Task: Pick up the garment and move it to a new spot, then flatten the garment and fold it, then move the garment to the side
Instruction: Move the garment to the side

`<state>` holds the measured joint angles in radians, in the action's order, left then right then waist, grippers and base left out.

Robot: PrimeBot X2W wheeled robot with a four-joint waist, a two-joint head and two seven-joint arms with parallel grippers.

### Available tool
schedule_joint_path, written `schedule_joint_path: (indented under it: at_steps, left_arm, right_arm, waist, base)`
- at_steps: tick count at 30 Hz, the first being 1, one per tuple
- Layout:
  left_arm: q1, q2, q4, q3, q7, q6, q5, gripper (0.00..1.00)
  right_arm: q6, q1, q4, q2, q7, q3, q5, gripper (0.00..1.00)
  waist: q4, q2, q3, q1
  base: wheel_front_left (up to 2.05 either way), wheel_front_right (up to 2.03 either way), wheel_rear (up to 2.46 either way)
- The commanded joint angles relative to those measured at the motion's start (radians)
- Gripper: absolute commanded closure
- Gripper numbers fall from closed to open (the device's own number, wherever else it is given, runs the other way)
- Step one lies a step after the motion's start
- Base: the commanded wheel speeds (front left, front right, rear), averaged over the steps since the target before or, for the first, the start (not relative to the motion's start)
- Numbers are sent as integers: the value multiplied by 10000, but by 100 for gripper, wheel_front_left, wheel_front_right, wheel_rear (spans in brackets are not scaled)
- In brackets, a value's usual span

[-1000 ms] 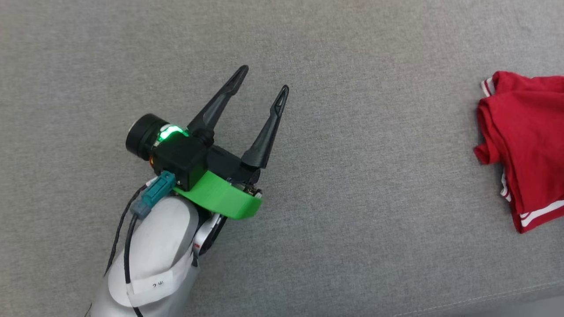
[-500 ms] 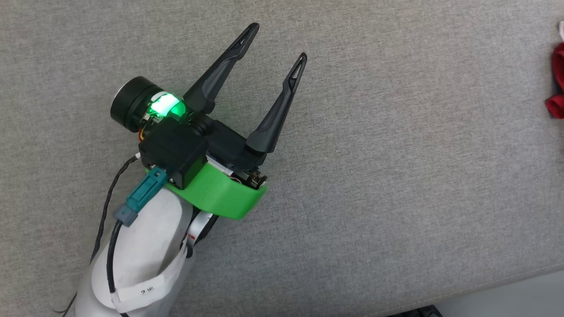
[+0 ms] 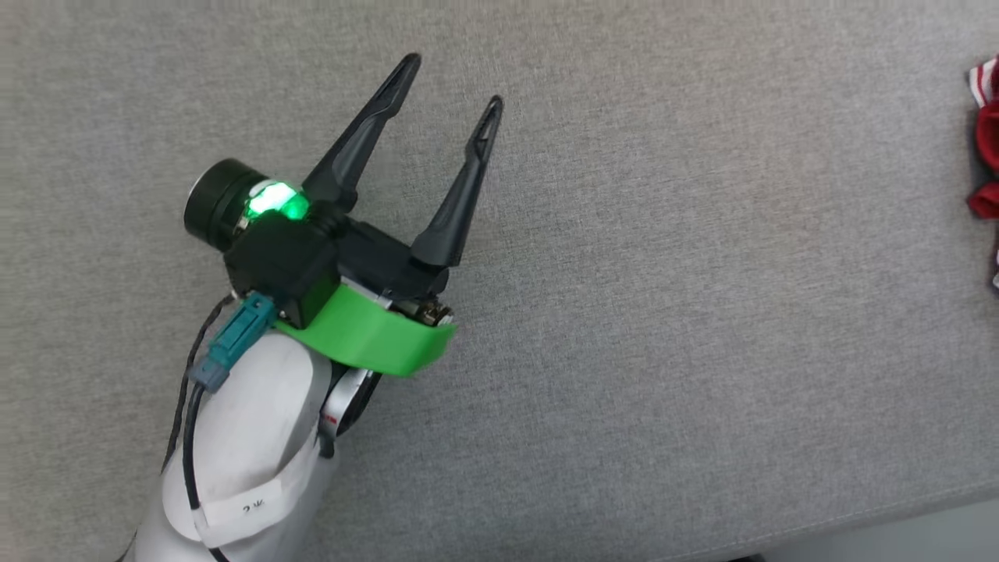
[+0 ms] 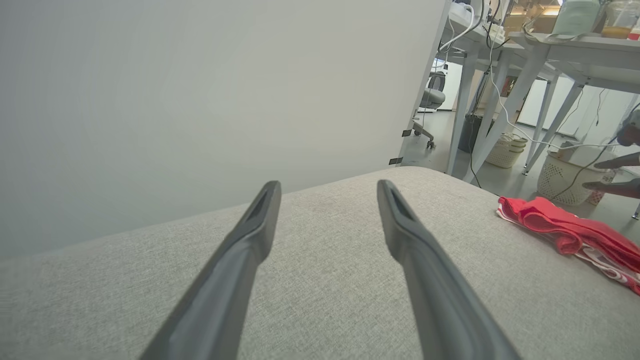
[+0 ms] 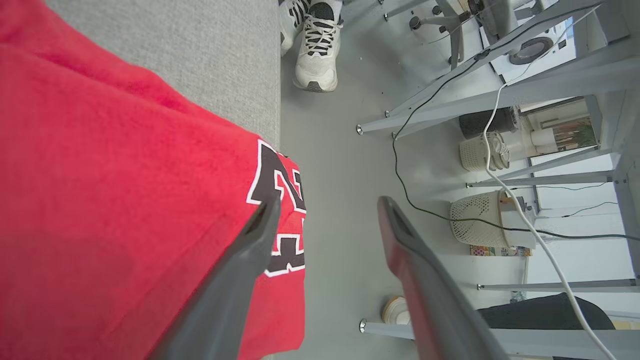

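The garment (image 5: 100, 200), red with black white-outlined lettering, lies folded at the right end of the grey cushioned surface (image 3: 663, 312), its edge hanging over the side. In the head view a red and striped strip of the garment (image 3: 985, 156) shows at the right border. It appears as a low red stack (image 4: 565, 232) in the left wrist view. My right gripper (image 5: 328, 200) hovers over its lettered edge, open, with nothing between the fingers. My left gripper (image 3: 453, 86) stands open far to the garment's left, above bare fabric (image 4: 327, 186).
The surface ends at a front edge (image 3: 897, 507) and a side edge (image 5: 277, 100) above grey floor. A person's shoes (image 5: 312, 45) stand by that side. Table legs (image 5: 450, 60), cables and white baskets (image 5: 480, 220) lie beyond. A pale wall panel (image 4: 200, 100) backs the surface.
The head camera has shifted, so the garment has slid almost out at the right border. My left gripper stays open and sits higher in the picture.
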<state>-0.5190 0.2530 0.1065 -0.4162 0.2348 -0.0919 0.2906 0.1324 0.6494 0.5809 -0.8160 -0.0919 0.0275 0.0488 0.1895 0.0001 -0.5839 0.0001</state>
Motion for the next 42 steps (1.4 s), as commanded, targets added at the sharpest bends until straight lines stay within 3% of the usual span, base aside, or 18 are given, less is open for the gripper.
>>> schedule_joint_path:
  at_steps: [1,8,17,25,42]
  left_arm:
    - [287,-44,-157,111,103,63,139,0]
    - [1248,-73,-1006,765,249,230,531,0]
    - [2741,-275,-1568,1568,267,411,842,0]
    - [3780,-649,-1907,1903,268,426,993,0]
    - [5281,-1574,-2169,2871,269,-20,16,0]
  right_arm:
    - [-17,21,-204,103,94,-16,95,0]
    - [-17,-284,-1323,718,294,17,937,0]
    - [-17,-1759,-3584,2428,680,-241,2060,0]
    - [-17,-3608,-5475,4063,1136,-400,2402,0]
    - [-17,-6481,-5673,6585,2709,-261,1898,0]
  waist:
    - [-181,-1,830,-1]
    - [-441,-1,2420,-1]
    - [-921,-1,4183,-1]
    - [-1388,-1,5002,-1]
    - [-1978,-1,5781,-1]
  base:
    - [0,0,0]
    - [0,0,0]
    - [0,0,0]
    - [0,0,0]
    - [0,0,0]
